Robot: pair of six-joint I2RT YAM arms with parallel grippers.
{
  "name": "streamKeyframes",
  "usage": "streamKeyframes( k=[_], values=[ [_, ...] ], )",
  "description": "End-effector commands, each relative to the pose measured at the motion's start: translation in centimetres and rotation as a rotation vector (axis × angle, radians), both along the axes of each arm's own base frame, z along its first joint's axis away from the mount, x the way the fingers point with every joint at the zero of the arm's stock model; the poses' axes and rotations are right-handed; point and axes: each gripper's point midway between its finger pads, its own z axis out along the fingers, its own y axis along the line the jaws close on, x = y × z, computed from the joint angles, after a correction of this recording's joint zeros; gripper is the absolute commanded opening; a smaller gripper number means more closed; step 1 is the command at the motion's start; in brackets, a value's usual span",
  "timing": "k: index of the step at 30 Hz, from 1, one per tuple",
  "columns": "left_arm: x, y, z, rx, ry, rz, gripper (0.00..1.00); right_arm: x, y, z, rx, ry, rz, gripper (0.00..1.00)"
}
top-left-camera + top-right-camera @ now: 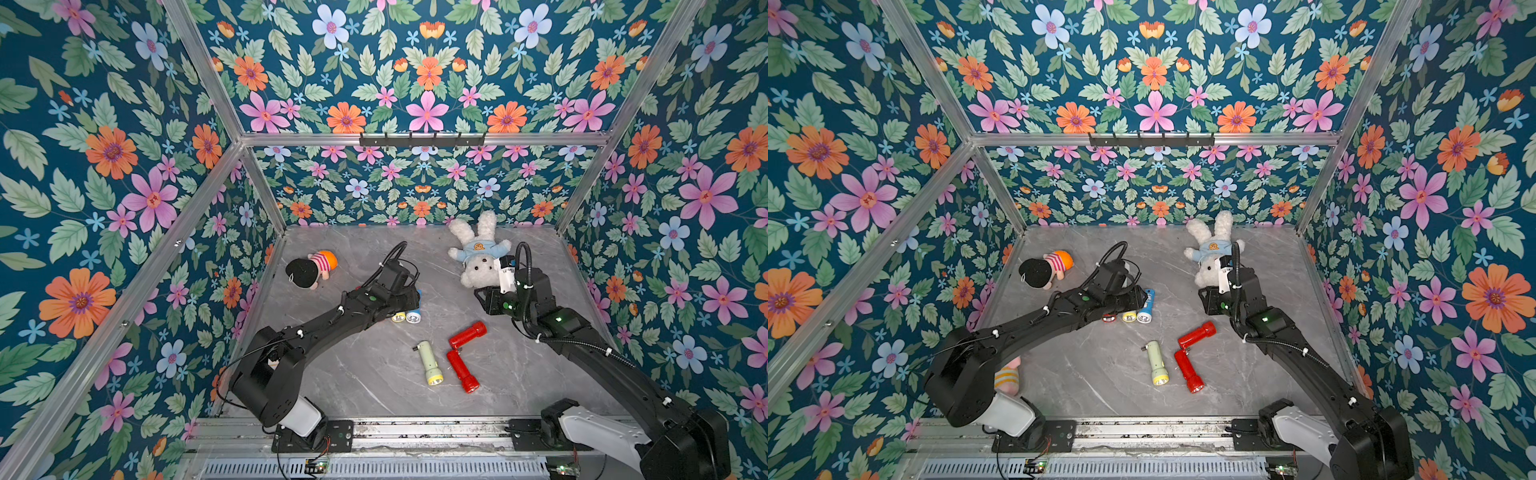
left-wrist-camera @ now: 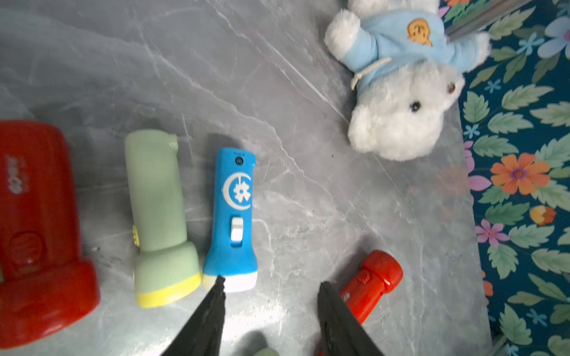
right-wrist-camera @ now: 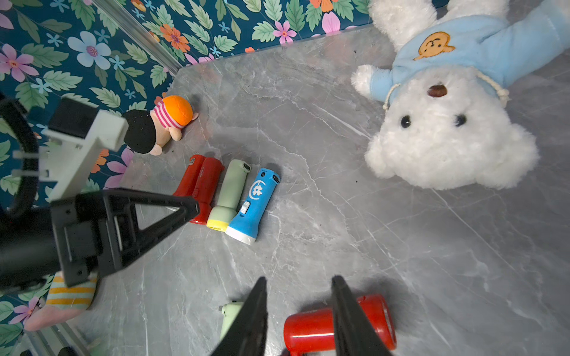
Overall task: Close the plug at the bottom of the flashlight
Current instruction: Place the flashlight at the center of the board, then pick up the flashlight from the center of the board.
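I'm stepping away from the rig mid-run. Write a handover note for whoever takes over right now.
Left pincer: open, empty, by the blue flashlight's head.
Right pincer: open, empty, over a red flashlight.
Done: blue and its green neighbour show no plug sticking out.
To do: the front green flashlight appears to have its plug out; push it in. Red plugs: cannot tell.

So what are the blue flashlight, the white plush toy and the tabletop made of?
The blue flashlight looks like moulded plastic: a matte, slightly grainy body with a smoother white switch and rim. The white plush toy has fluffy, synthetic-looking fur and a soft fleecy blue top. The tabletop is grey and marble-patterned, with white veins and a soft sheen; real stone or printed laminate, I cannot tell.
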Motion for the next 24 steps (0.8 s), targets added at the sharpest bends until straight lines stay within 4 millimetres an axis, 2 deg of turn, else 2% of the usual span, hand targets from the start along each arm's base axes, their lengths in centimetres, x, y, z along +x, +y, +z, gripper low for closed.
streamKeyframes(
  k=[1,7,11,18,24],
  values=[
    [-2.9,-0.2,-1.9,0.047,0.052,-0.04,0.52,0.2,0.1,0.5,0.006,0.006,-0.004,0.43],
    [-8.0,-1.4,-5.0,0.08,0.117,-0.086,0.53,0.3,0.2,0.6,-0.001,0.026,-0.006,0.6],
    [-10.2,-2.4,-6.4,0.084,0.158,-0.109,0.54,0.2,0.5,0.8,0.03,0.036,-0.001,0.63],
    [-11.5,-3.3,-9.2,0.14,0.213,-0.14,0.54,0.1,0.4,0.6,0.024,0.039,-0.001,0.65],
    [-11.4,-3.7,-9.8,0.161,0.221,-0.152,0.54,-0.1,0.0,0.3,0.005,0.024,-0.011,0.67]
  ],
)
